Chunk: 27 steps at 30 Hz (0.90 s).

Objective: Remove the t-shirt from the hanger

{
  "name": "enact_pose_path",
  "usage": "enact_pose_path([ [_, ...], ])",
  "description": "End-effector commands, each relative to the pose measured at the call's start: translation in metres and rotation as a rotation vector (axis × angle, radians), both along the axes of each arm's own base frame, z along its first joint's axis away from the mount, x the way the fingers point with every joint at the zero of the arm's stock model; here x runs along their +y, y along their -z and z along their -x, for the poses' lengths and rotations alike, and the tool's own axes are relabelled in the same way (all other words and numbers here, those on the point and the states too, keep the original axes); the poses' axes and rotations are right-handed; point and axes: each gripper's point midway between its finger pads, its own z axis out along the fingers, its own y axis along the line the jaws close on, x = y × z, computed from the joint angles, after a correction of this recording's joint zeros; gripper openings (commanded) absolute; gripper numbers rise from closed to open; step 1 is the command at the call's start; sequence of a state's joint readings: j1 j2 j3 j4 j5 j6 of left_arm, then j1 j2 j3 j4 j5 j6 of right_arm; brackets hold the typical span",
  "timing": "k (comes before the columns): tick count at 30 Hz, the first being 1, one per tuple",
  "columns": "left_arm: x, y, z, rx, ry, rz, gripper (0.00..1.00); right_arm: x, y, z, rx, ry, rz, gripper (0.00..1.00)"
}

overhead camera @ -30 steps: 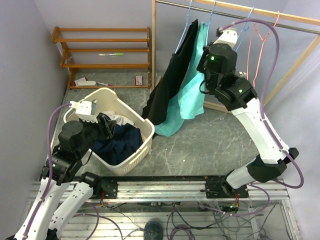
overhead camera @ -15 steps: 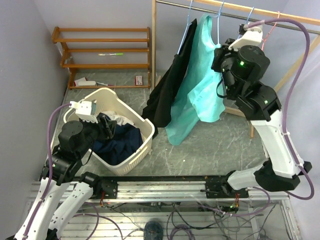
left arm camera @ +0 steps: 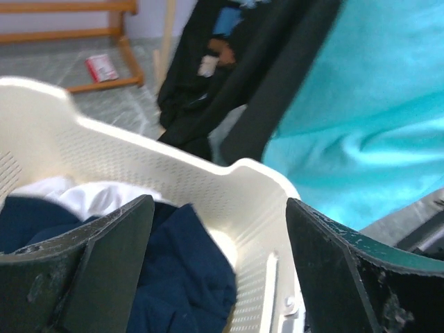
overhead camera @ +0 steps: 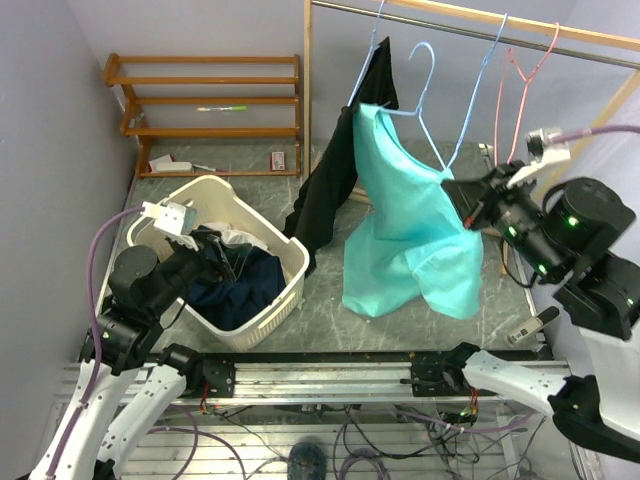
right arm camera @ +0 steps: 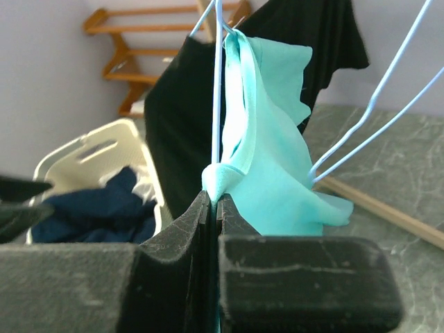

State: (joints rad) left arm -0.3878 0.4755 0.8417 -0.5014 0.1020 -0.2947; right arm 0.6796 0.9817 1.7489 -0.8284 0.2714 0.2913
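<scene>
A teal t-shirt [overhead camera: 410,235] hangs stretched from a light blue wire hanger [overhead camera: 428,95], which is tilted with its hook just under the rail [overhead camera: 450,28]. My right gripper [overhead camera: 462,195] is shut on the shirt's shoulder edge, at the hanger's lower right corner. In the right wrist view the closed gripper [right arm camera: 216,198] pinches a fold of the teal shirt [right arm camera: 274,146] beside the hanger wire [right arm camera: 217,90]. My left gripper [overhead camera: 215,262] is open and empty over the laundry basket [overhead camera: 285,262]. It shows open in the left wrist view [left arm camera: 218,202].
A black garment [overhead camera: 335,180] hangs left of the teal shirt on another hanger. Pink and blue empty hangers [overhead camera: 528,70] hang on the right. The white basket [left arm camera: 208,184] holds navy and white clothes [left arm camera: 184,277]. A wooden shelf [overhead camera: 200,100] stands at the back left.
My right arm has swung right and down toward the near side, pulling the teal shirt and its hanger away from the black garment. The shirt is now spread wide. The left arm barely moved.
</scene>
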Motion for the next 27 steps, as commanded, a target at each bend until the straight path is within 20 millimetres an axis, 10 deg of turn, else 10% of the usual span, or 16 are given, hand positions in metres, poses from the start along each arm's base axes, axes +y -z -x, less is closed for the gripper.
enact_pose_path([
  [1,-0.047,-0.050,0.016,-0.156,0.295,0.093,0.87,0.005,0.016,0.051,0.042,-0.200,-0.003,0.00],
  [8,-0.104,-0.138,0.046,-0.283,0.761,0.198,0.86,0.011,0.032,0.103,0.073,-0.415,0.000,0.00],
  [15,-0.121,-0.192,0.061,-0.366,0.986,0.300,0.86,0.029,0.058,0.118,0.123,-0.553,0.012,0.00],
  [27,-0.159,-0.180,0.060,-0.305,1.108,0.293,0.86,0.054,0.036,0.136,0.042,-0.741,-0.078,0.00],
])
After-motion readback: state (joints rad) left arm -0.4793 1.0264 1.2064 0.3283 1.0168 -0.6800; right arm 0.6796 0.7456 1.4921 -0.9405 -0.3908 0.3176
